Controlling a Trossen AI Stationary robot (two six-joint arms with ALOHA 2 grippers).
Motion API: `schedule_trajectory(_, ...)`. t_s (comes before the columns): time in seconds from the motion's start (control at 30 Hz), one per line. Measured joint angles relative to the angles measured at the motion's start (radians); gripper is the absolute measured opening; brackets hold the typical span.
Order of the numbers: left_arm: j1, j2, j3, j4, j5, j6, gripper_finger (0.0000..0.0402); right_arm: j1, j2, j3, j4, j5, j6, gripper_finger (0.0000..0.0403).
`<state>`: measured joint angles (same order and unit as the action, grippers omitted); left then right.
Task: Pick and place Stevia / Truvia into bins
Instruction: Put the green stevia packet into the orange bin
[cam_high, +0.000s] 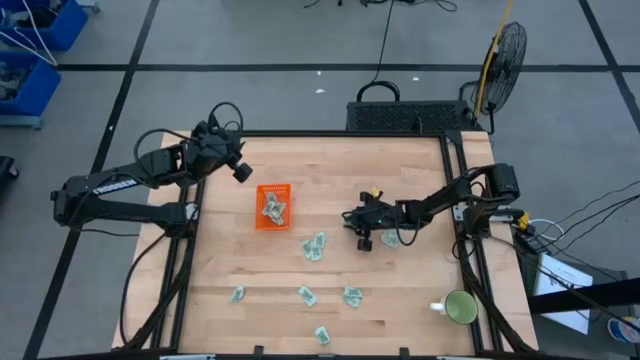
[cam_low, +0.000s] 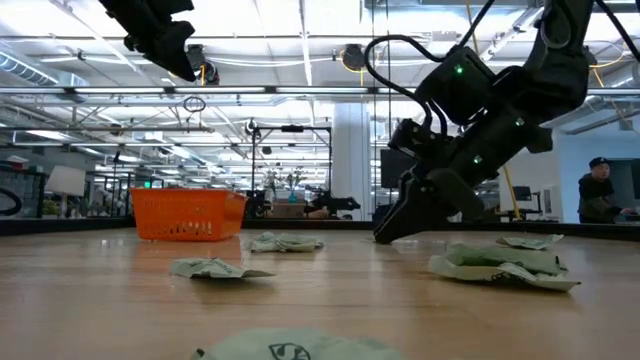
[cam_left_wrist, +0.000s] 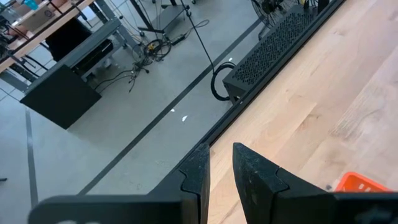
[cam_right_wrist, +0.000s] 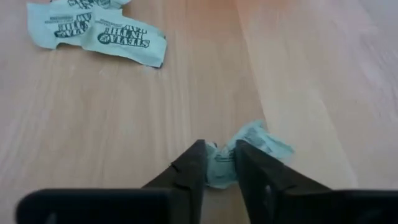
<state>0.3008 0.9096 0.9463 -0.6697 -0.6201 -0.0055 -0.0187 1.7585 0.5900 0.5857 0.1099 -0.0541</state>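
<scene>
The orange bin (cam_high: 261, 222) stands left of the table's middle with a few pale green Stevia sachets (cam_high: 273, 208) in it. Loose sachets lie on the wood: a pair (cam_high: 314, 247) (cam_right_wrist: 99, 28) near the middle, one (cam_high: 390, 238) under my right arm, and several (cam_high: 306, 295) toward the near edge. My right gripper (cam_high: 352, 220) (cam_right_wrist: 219, 163) is down at the table, closing on one crumpled sachet (cam_right_wrist: 264, 144). My left gripper (cam_high: 241, 172) (cam_left_wrist: 221, 165) hangs above the table's far left beside the bin, a narrow empty gap between its fingers. My right gripper is closing on the crumpled near end (cam_right_wrist: 217, 169) of one sachet between its two fingers. The fingers slant down from the table's right side, their tips at the wood (cam_low: 385, 236). The sachet's free end (cam_right_wrist: 273, 148) still lies flat on the table.
A green mug (cam_high: 460, 308) stands at the near right corner. A black grille box (cam_high: 405, 116) sits just past the far edge, with a fan (cam_high: 505, 55) behind it. A bare strip of wood lies between the bin and my right gripper.
</scene>
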Motion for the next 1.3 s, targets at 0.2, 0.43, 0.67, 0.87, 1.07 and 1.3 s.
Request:
schedule_trajectory(0.2, 0.000, 0.000, 0.000, 0.001, 0.001, 0.001, 0.0076, -0.001, -0.002, 0.050, 0.282, -0.093, -0.080, 0.0027)
schedule_trajectory(0.43, 0.000, 0.000, 0.000, 0.004, 0.001, 0.003, 0.0076, -0.021, -0.001, 0.238, 0.292, -0.121, -0.199, 0.0005)
schedule_trajectory(0.67, 0.000, 0.000, 0.000, 0.070, 0.002, 0.041, 0.0076, -0.049, 0.000, 0.441, 0.125, -0.244, -0.202, 0.0016)
schedule_trajectory(0.87, 0.000, 0.000, 0.000, 0.109, 0.001, 0.053, 0.0076, -0.047, 0.086, 0.525, 0.112, -0.244, -0.223, 0.0019)
schedule_trajectory(1.07, -0.001, 0.000, 0.000, 0.136, 0.012, 0.054, 0.0076, -0.052, 0.234, 0.622, 0.120, -0.244, -0.213, 0.0019)
schedule_trajectory(1.3, -0.003, 0.000, 0.000, 0.148, 0.048, 0.053, 0.0076, -0.061, 0.397, 0.731, 0.120, -0.243, -0.142, 0.0020)
